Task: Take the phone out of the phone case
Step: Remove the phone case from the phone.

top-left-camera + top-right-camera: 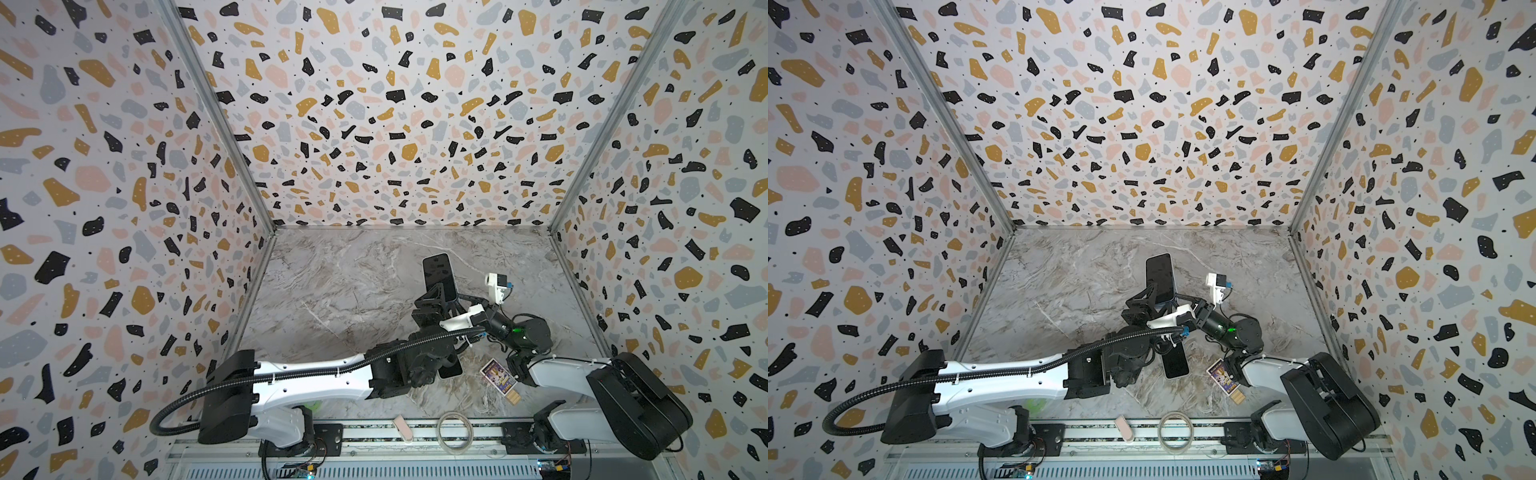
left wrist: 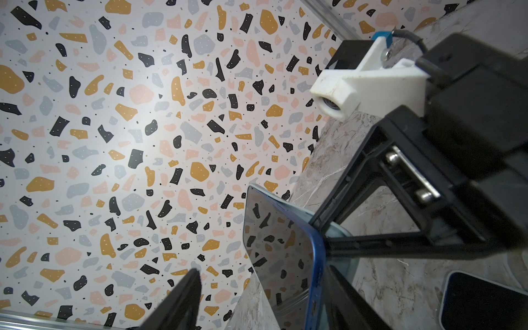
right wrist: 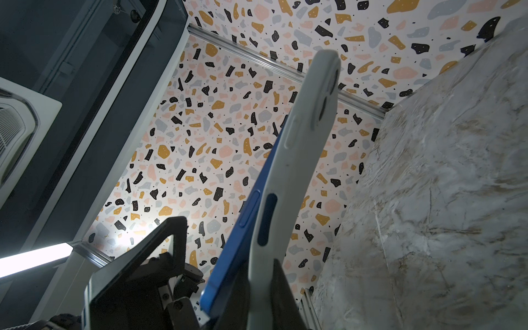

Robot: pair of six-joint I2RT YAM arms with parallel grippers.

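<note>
In both top views the phone [image 1: 437,274] [image 1: 1159,276] stands on end over the middle of the table, dark screen up. The right wrist view shows its blue body [image 3: 243,217] peeled partly away from the pale grey phone case [image 3: 288,177] at the near end. My right gripper [image 3: 261,300] [image 1: 457,305] is shut on the case wall, one finger between phone and case. My left gripper [image 2: 263,308] [image 1: 435,300] is open around the phone's blue edge [image 2: 315,271]. A gap shows between one finger [image 2: 177,303] and the screen.
A second dark phone [image 1: 451,365] [image 2: 483,303] lies flat on the marble table under the left forearm. A printed card [image 1: 496,374] lies by the right arm's base. A tape ring [image 1: 455,430] and a pink block [image 1: 403,428] sit at the front rail. Patterned walls enclose three sides.
</note>
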